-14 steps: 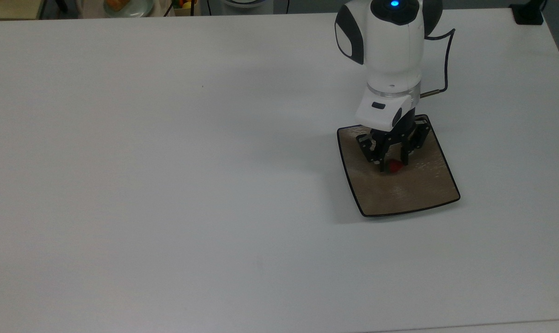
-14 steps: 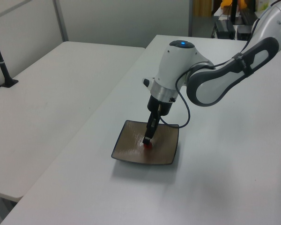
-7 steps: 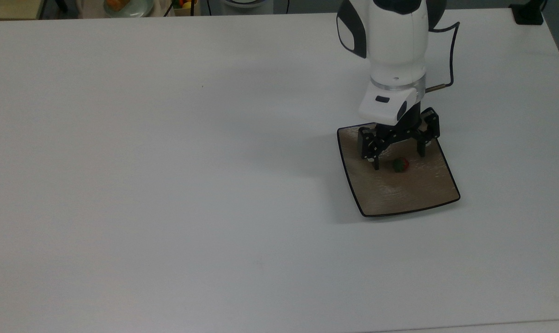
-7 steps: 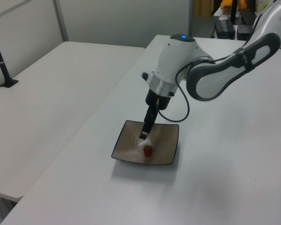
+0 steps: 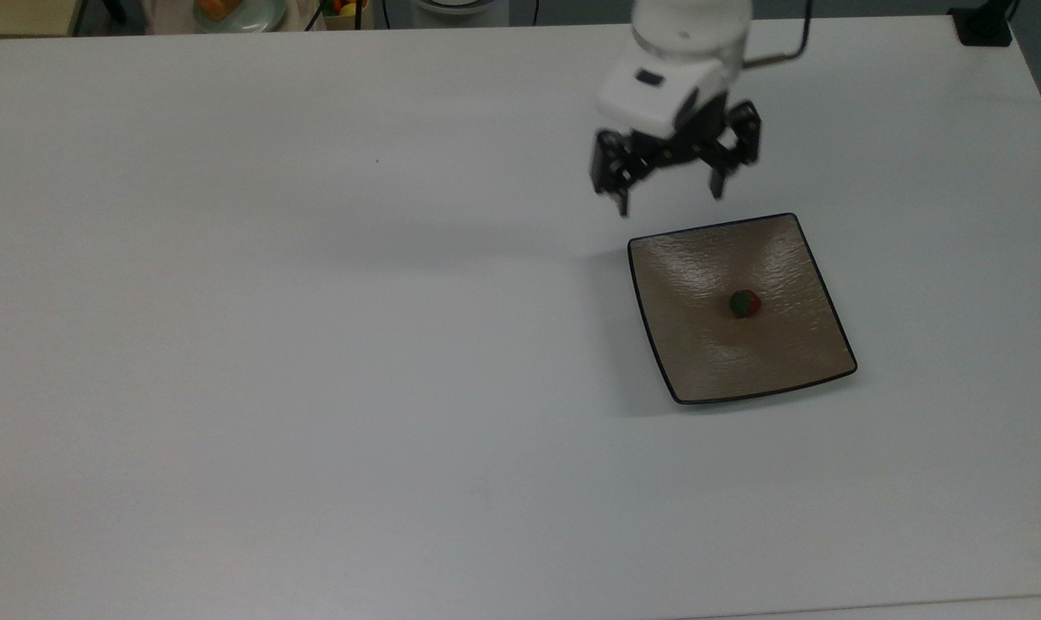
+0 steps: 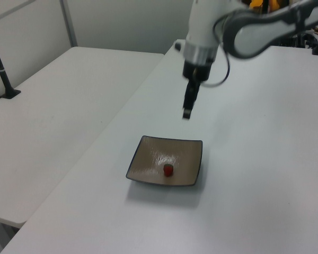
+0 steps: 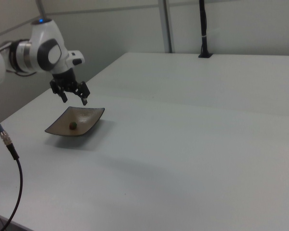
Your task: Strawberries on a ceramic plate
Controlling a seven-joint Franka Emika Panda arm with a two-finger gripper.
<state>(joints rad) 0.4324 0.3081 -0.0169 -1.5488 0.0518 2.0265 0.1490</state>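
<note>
Overhead, the arm reaches in from the top view's upper edge and its hand point(image 5: 668, 196) hangs in the air with fingers spread wide and nothing between them, clear of the ceramic plate point(image 5: 701, 362). One strawberry point(image 5: 744, 303) lies near the plate's middle, showing both red and green from above. Seen from the left view, the hand point(image 6: 186, 113) points straight down, well above the white bench point(image 6: 265, 174), and the strawberry point(image 6: 168, 170) looks red with a dark green top.
</note>
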